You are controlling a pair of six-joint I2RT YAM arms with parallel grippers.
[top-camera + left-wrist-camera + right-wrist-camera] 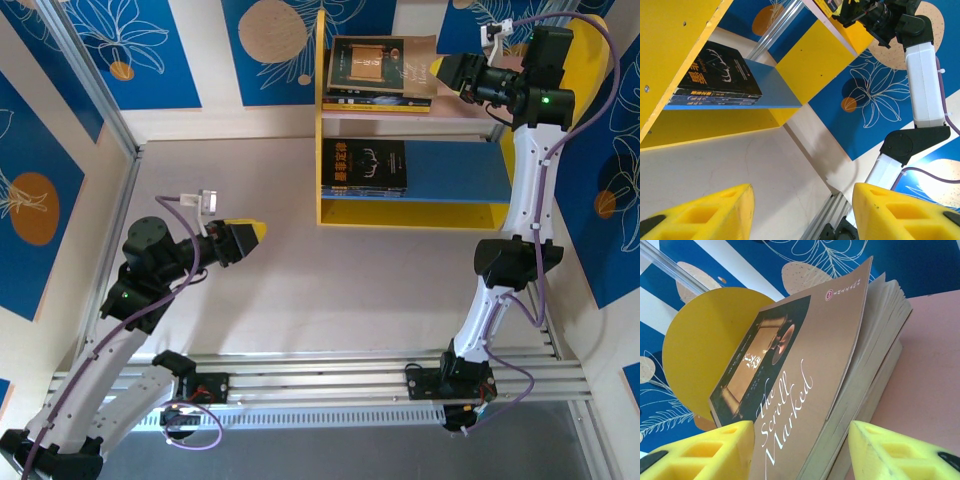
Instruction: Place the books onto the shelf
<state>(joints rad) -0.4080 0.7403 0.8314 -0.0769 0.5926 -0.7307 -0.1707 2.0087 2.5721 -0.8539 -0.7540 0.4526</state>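
Observation:
The shelf (320, 150) stands at the back of the table, with yellow sides, a pink upper board (470, 110) and a blue lower board (455, 170). A brown book (385, 65) tops a small stack on the pink board, its cover lifting at the right edge. Dark books (364, 165) lie stacked on the blue board, and they also show in the left wrist view (720, 70). My right gripper (443, 72) is at the brown book's right edge, open (802, 450), its fingers straddling the book's corner. My left gripper (255, 232) hovers open and empty (802, 210) over the table's left side.
The right arm (520, 200) reaches up beside the shelf's right panel. Blue patterned walls close in the table on the left, back and right. An aluminium rail (330, 375) runs along the near edge. Bare tabletop (350, 290) lies between the shelf and the arm bases.

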